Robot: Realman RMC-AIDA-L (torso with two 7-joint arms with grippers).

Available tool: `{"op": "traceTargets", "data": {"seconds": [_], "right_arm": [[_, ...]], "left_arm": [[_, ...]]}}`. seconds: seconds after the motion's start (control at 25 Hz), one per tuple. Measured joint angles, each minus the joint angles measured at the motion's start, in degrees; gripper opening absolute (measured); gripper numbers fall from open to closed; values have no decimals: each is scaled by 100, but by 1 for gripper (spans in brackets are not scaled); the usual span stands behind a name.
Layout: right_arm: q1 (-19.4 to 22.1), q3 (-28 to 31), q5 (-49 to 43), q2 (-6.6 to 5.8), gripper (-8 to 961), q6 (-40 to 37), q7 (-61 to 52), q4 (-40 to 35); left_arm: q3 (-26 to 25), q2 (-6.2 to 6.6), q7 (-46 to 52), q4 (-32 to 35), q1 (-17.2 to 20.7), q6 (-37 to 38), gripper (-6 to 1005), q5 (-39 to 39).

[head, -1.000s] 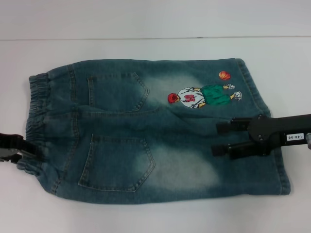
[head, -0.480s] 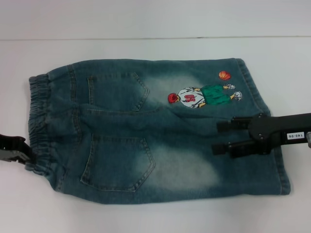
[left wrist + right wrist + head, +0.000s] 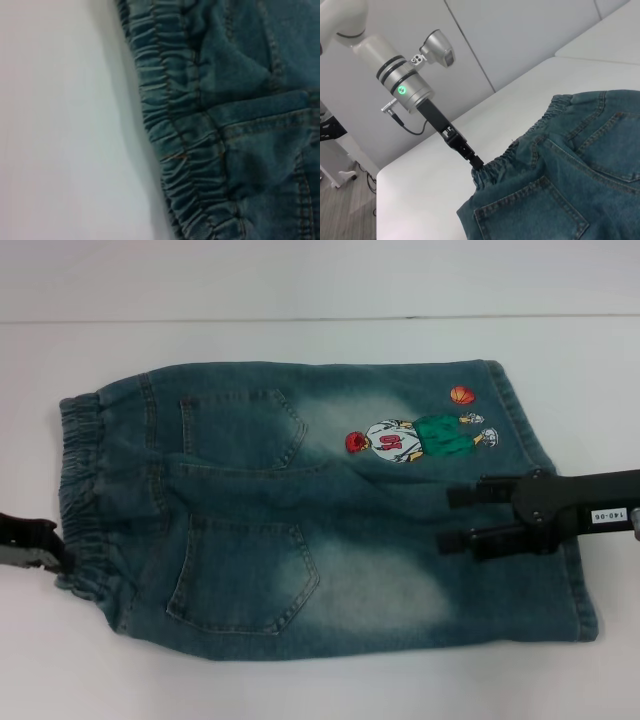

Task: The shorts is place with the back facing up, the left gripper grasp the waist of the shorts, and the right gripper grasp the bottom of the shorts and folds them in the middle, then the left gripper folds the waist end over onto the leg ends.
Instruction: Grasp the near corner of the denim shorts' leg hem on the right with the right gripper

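Observation:
The shorts [image 3: 330,510] lie flat on the white table with the back pockets up. The ruffled waist [image 3: 80,490] is at the left and the leg ends [image 3: 583,605] at the right. The embroidered cartoon [image 3: 415,438] is on the far leg. My left gripper [image 3: 55,552] sits at the near corner of the waist, its tip meeting the band's edge. The right wrist view shows the left gripper [image 3: 476,162] against the gathered waist [image 3: 520,150]. The left wrist view shows only the waist [image 3: 170,115] and bare table. My right gripper [image 3: 446,521] hovers open over the shorts just inside the leg ends, holding nothing.
The white table [image 3: 300,690] surrounds the shorts, with a seam at its far side and more white table beyond. In the right wrist view the table's corner [image 3: 385,175] drops to the floor behind the left arm's silver wrist [image 3: 402,85].
My left gripper has closed its jaws, and the near corner of the waist has shifted and changed shape. My right gripper has barely moved.

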State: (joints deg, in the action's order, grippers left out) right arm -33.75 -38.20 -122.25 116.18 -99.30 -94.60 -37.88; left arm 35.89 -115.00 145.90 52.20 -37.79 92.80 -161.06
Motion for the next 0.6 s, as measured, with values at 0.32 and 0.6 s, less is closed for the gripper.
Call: {"op": "traceTargets", "data": {"seconds": [0.32,0.6], "right_arm": [[-21,402,2,-93,941,101,-780,-161],[-144,329,-500,-295,942,-310,-2025,-1037]], "left_arm": [[-52,8,-201,433,33,128,17,453],[3,37,-283,459,-136,174,17,558]]}}
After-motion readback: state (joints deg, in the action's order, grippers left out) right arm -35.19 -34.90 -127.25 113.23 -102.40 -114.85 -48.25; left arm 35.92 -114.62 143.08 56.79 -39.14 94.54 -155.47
